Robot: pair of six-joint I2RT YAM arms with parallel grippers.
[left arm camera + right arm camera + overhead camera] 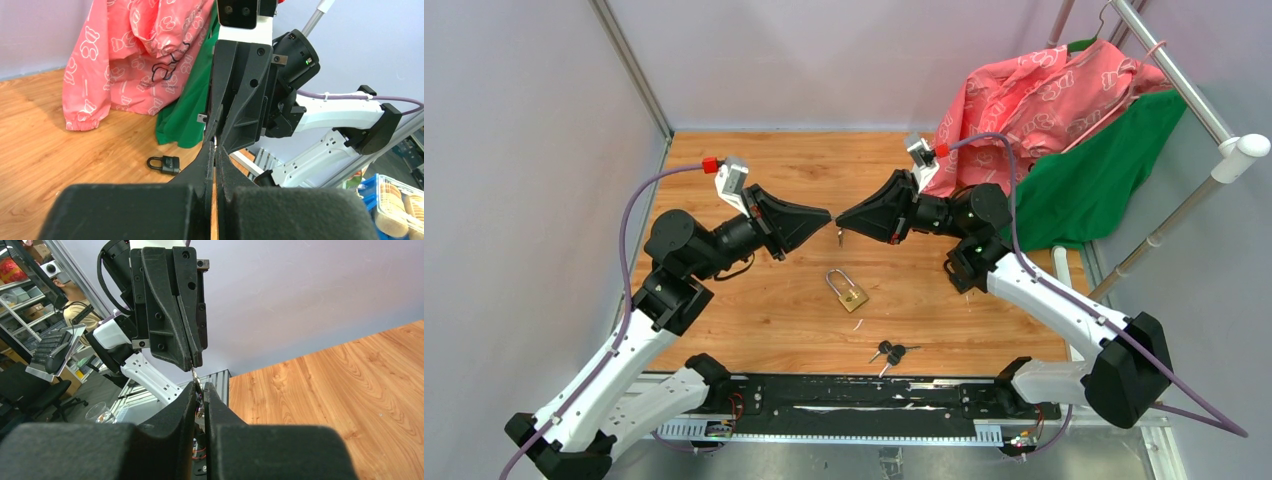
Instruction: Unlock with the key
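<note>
My two grippers meet tip to tip above the middle of the table. My left gripper (827, 214) is shut, and a small metal key (195, 374) sticks out of its tip (192, 365). My right gripper (839, 217) is closed on the key's other end (200, 386). In the top view the key (840, 237) hangs just below the two tips. A brass padlock (850, 291) with its shackle closed lies on the wood below them. In the left wrist view my left gripper (216, 148) touches the right fingers (235, 95).
A bunch of black-headed keys (890, 351) lies near the front edge. A black padlock (164, 164) lies by the green cloth (1094, 180). A pink garment (1044, 100) hangs from a rack (1184, 85) at the back right. Grey walls enclose the table.
</note>
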